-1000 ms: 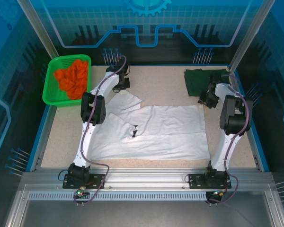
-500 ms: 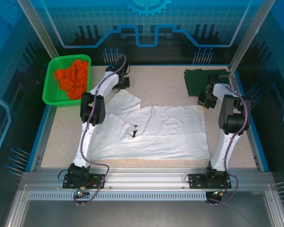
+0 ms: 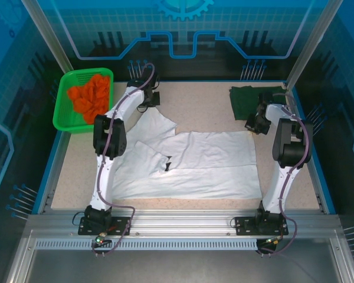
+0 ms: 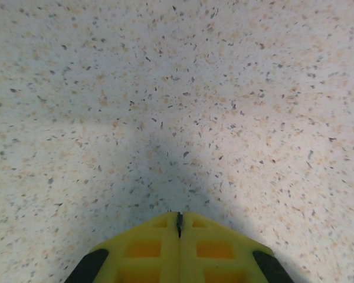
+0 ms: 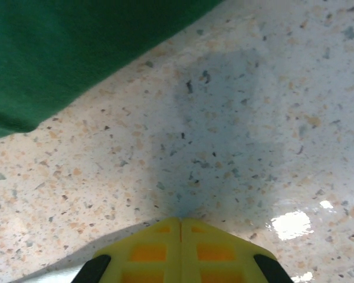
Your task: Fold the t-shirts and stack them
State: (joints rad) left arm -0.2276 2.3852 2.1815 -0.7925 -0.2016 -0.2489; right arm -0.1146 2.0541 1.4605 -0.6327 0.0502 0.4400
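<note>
- Desk: speckled, carrying both shirts. I'd judge the job roughly half done.
- White t-shirt: spread wide across the middle, one sleeve rumpled at its far-left corner, not yet folded or stacked.
- Dark green t-shirt: a compact bundle at the far right corner, seemingly folded.
- Left arm reaches beyond the white sleeve, and right arm bends beside the green bundle.
- Left gripper and right gripper: each pressed together on an edge of the white t-shirt, over bare desk.
</note>
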